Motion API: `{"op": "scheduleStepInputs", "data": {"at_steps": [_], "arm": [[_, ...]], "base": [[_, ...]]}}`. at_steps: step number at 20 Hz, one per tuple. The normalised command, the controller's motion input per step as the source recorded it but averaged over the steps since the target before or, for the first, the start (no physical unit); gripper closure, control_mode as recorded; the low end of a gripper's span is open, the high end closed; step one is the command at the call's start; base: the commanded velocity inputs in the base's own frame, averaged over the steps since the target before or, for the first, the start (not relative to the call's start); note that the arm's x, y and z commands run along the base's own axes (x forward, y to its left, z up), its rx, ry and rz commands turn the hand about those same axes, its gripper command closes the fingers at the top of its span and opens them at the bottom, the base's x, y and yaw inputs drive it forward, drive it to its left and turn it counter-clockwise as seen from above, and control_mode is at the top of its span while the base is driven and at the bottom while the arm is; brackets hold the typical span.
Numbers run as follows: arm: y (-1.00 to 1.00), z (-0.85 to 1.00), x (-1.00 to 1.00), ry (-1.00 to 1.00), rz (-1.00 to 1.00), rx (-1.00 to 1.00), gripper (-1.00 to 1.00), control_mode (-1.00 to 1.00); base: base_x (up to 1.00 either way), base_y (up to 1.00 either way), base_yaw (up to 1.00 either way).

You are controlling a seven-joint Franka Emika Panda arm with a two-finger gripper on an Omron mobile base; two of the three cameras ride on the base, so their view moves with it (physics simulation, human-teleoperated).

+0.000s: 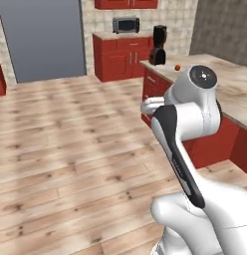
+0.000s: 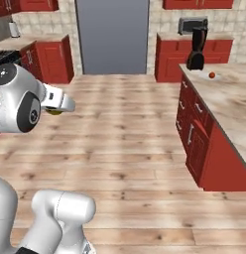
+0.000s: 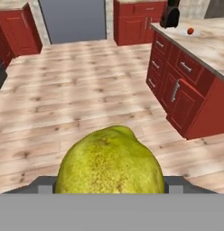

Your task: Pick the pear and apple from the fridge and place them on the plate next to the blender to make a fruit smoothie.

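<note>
Pear [image 3: 111, 162] pinched in the gripper [image 3: 111, 187], held above the wood floor [image 3: 86, 99].
Apple [image 3: 190, 31] sits on the plate [image 3: 184, 34] beside the blender [image 3: 170, 13] on the counter [image 3: 208, 45]; fridge [image 3: 73, 20] closed, far back.

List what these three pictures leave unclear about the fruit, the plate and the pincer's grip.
- Finger pads: in the hand view the yellow-green speckled pear hides them, so contact is not visible.
- Pincer: in the right base view it covers most of the pear; a sliver shows.
- Small white plate: too small; rim barely separable from the counter.
- Small red-orange apple: a mere dot; resting on plate or counter unclear.
</note>
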Motion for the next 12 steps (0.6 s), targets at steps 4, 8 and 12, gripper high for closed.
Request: {"op": "scheduleStepInputs", "data": {"at_steps": [4, 8, 12], "arm": [[0.0, 0.0, 0.0, 0.0, 0.0, 0.0, 1.0, 1.0], [0.0, 0.0, 0.0, 0.0, 0.0, 0.0, 1.0, 1.0], [0.0, 0.0, 0.0, 0.0, 0.0, 0.0, 1.0, 1.0]], "base": [[1.0, 0.0, -0.38], [1.0, 0.0, -0.42], [1.0, 0.0, -0.48]]}}
